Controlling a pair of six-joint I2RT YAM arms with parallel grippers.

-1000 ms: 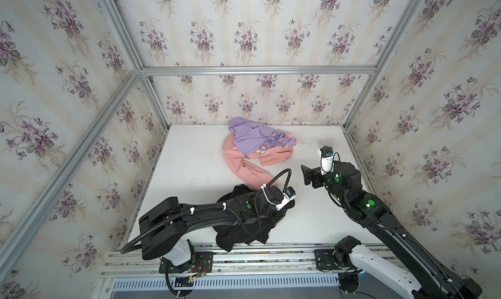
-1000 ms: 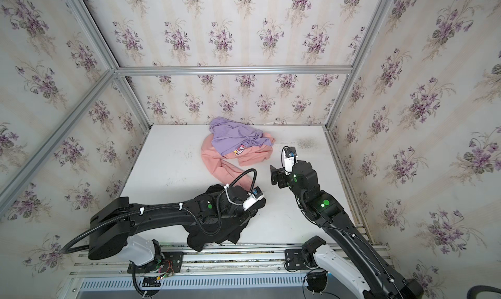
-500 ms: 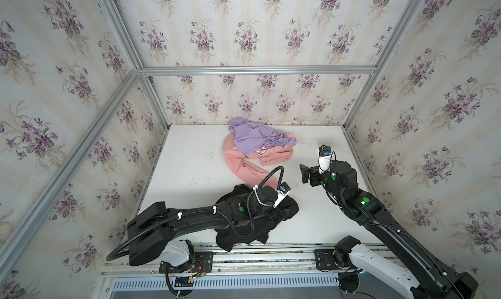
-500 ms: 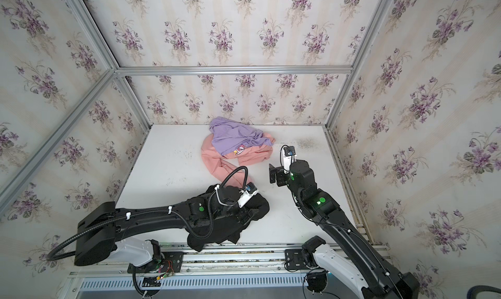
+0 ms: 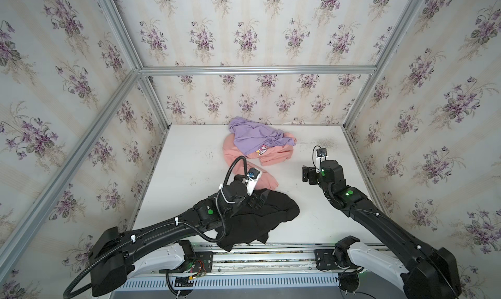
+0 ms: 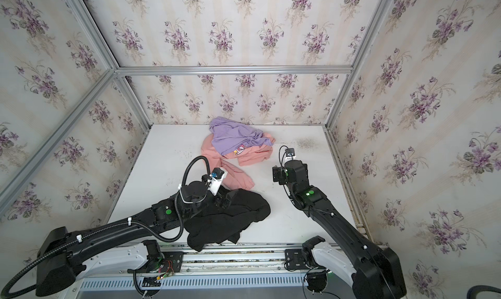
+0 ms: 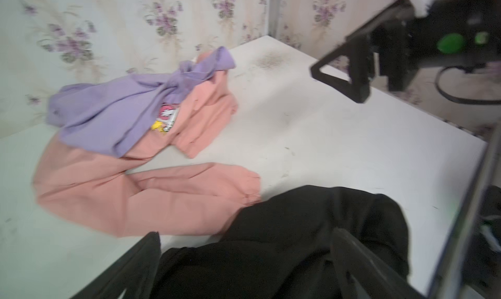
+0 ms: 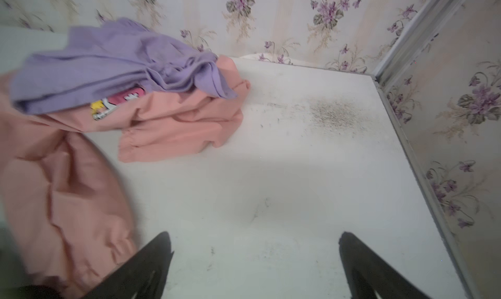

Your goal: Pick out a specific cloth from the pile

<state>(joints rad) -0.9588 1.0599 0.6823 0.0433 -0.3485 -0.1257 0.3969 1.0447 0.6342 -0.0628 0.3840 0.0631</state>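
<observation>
Your left end effector (image 7: 244, 234) stands spread over the crumpled black fabric garment (image 5: 260, 221); lift straight up, snagging no fold

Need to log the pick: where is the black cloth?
In a top view the black cloth lies at the middle of the table's front edge, beneath the left gripper, its far edge against the salmon-pink garment's sleeve.

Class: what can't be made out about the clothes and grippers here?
- Black cloth: left part hidden under the left arm, both top views.
- Pink garment: middle covered by the lilac garment.
- Left gripper: blurred, cut off by the wrist view's edge.
</observation>
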